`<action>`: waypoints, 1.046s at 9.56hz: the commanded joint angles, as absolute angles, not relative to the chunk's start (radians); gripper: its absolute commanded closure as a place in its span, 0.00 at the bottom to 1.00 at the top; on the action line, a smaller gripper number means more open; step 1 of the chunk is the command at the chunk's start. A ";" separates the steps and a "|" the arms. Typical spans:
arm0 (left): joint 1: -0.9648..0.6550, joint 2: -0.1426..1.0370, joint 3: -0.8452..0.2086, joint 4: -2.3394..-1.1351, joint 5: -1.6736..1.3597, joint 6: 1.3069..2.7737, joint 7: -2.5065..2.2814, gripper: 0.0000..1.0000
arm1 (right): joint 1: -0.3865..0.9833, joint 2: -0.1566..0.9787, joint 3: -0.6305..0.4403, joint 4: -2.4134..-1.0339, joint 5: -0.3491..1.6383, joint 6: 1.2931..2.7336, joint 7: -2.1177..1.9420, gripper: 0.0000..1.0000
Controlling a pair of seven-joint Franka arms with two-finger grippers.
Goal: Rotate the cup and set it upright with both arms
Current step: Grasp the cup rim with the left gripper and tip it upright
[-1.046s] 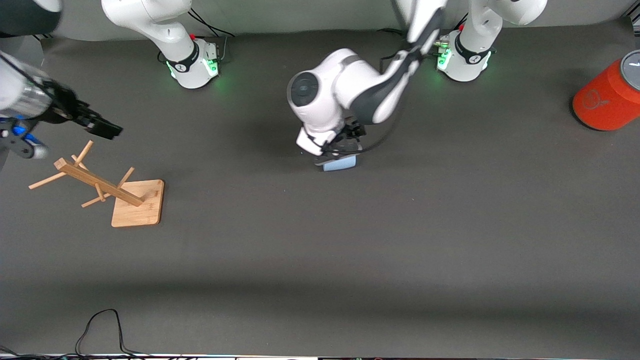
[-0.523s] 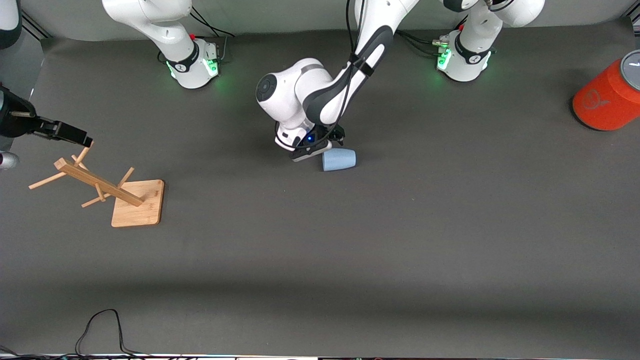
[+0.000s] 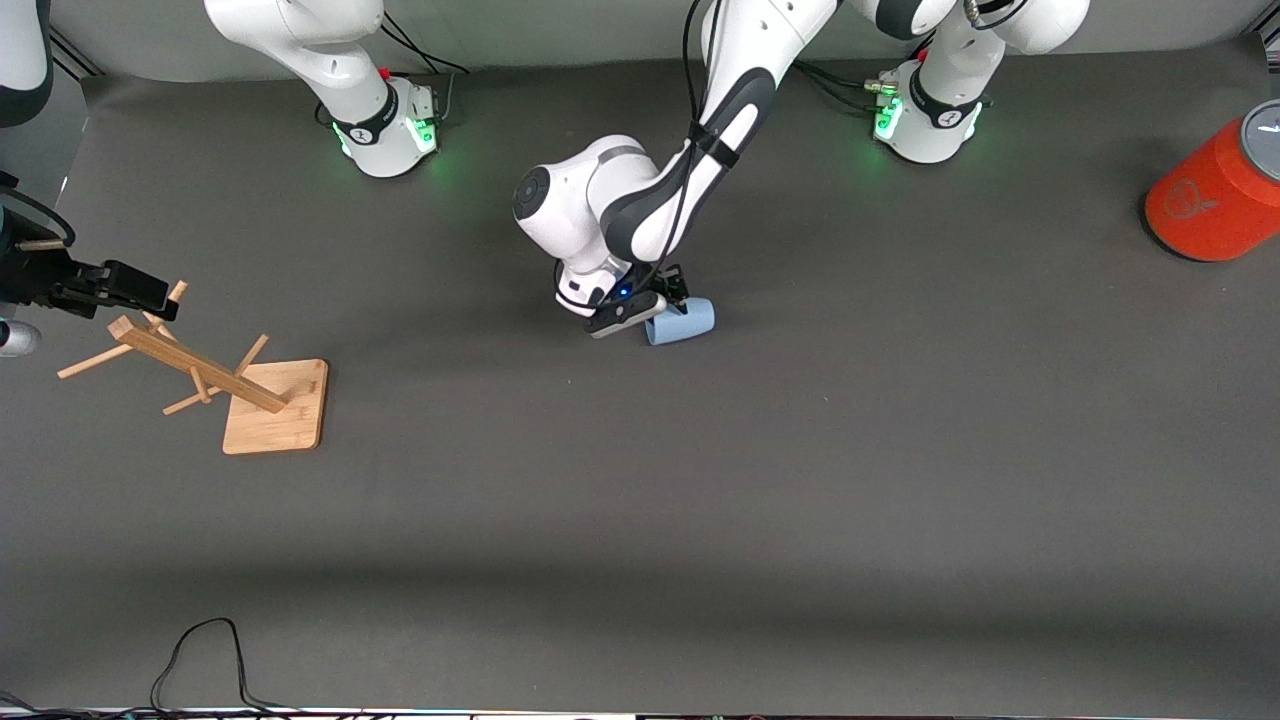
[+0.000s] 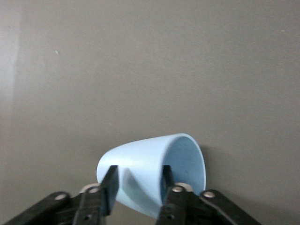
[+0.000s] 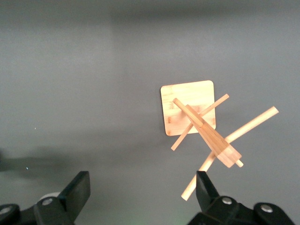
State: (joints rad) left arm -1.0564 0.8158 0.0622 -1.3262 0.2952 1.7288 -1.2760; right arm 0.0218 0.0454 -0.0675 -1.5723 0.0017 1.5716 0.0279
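Closing on the tipped cup point(image 4: 151, 165): left end effector point(image 4: 137, 183); right end effector point(image 5: 143, 190) spread.

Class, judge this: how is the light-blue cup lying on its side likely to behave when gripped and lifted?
The cup lies on its round, tapered side, so it would probably roll in a curve if nudged. Its thin wall suggests that it is light. The left hand is closing on the cup's mouth and smooth side, so it might slip.

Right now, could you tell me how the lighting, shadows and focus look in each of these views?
Front view: even light, a broad darker band across the table nearest the camera, green glow at both bases. Left wrist view: the cup is sharp, with a finger shadowing its side. Right wrist view: the wooden rack is crisp, and a soft dark shadow lies along one edge.
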 commanded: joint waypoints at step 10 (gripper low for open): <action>-0.826 0.452 0.072 -1.544 0.046 1.748 -1.075 1.00 | 0.009 0.043 -0.052 -1.552 -0.008 1.595 -0.071 0.00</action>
State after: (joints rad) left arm -0.8494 0.5795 0.0781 -1.3692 0.0892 1.6677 -1.0940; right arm 0.0085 0.0445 -0.0525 -1.5679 -0.0007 1.5923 -0.0460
